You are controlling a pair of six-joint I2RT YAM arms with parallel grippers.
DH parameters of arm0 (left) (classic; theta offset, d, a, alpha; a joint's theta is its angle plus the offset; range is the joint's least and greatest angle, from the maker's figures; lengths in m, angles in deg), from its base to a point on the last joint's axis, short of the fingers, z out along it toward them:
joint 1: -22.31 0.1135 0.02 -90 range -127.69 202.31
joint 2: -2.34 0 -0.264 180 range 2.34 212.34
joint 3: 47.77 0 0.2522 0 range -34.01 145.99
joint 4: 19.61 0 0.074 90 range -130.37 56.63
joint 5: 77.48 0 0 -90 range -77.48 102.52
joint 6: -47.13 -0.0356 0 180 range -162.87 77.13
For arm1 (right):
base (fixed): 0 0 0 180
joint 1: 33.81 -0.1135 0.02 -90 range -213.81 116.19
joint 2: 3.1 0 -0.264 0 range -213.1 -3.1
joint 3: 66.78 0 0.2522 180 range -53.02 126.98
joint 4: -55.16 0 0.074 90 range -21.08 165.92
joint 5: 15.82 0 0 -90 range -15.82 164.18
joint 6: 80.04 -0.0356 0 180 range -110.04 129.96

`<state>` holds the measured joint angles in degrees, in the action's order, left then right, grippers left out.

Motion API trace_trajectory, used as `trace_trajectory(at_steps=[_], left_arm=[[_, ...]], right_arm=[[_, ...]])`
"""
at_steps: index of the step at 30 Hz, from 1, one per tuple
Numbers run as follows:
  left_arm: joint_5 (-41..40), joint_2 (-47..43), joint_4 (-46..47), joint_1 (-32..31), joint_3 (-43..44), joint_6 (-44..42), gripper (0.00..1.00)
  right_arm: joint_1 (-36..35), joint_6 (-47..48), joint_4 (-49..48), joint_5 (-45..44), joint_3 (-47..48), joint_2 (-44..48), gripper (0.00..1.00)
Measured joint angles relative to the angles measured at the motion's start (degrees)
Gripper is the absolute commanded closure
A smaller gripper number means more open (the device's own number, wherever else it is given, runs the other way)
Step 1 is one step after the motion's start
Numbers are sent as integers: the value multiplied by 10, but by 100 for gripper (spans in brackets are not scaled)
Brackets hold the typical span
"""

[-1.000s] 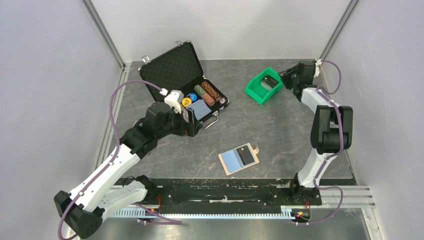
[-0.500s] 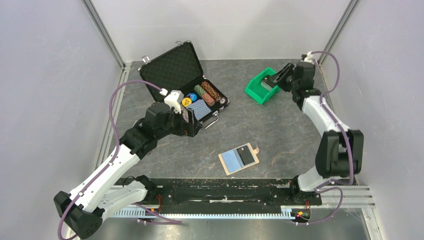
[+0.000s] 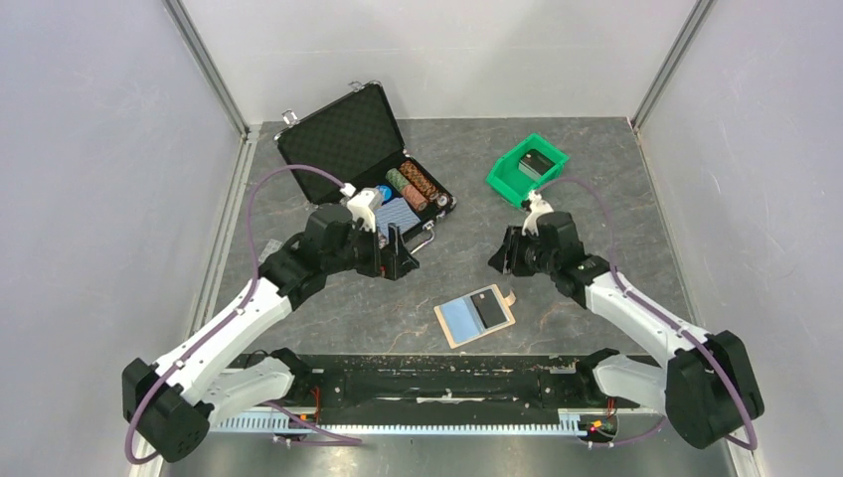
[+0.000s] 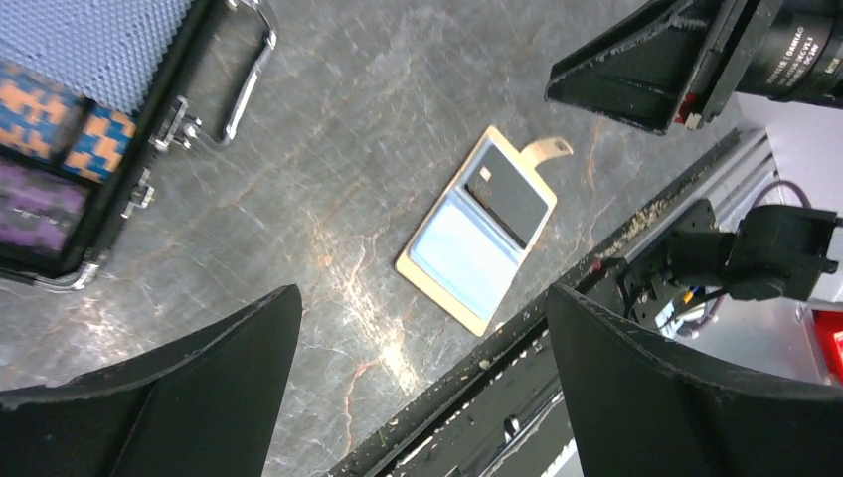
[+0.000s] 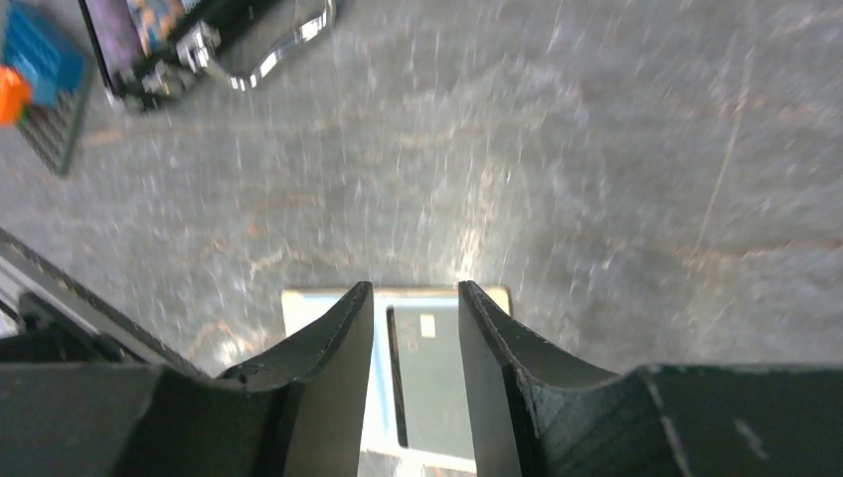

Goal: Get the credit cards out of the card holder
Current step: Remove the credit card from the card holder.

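Two tools are hovering over the bench [image 5: 596, 149]: left tool [image 4: 422, 290] gaping wide, right tool [image 5: 415, 288] narrowly parted, fingers [image 5: 318, 397] partly hiding the card holder [image 4: 406, 264].

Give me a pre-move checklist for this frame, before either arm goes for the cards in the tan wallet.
1. Card holder lies open and flat: ok.
2. Dark card is exposed in the tab-side half: ok.
3. Left claw is wide open and empty: ok.
4. Right claw is narrowly open and empty, with the holder seen between its jaws: ok.
5. The two claws are apart from each other in the top view: ok.
6. Whether the light blue half holds another card: cannot tell.
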<state>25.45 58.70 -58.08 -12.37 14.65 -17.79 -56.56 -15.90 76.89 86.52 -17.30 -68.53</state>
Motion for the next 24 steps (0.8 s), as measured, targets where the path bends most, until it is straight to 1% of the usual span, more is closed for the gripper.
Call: trace_trajectory(at_steps=[5, 9, 14, 24], left_arm=[[46, 22, 20, 0, -37, 23, 3], [93, 34, 53, 0, -60, 52, 4], [143, 73, 94, -5, -71, 78, 4], [174, 100, 151, -35, -102, 107, 5]], right_arm=[[-36, 7, 6, 14, -63, 32, 60], [-44, 15, 9, 25, -101, 41, 60], [-44, 26, 7, 36, -115, 42, 61], [-44, 35, 0, 45, -140, 40, 62]])
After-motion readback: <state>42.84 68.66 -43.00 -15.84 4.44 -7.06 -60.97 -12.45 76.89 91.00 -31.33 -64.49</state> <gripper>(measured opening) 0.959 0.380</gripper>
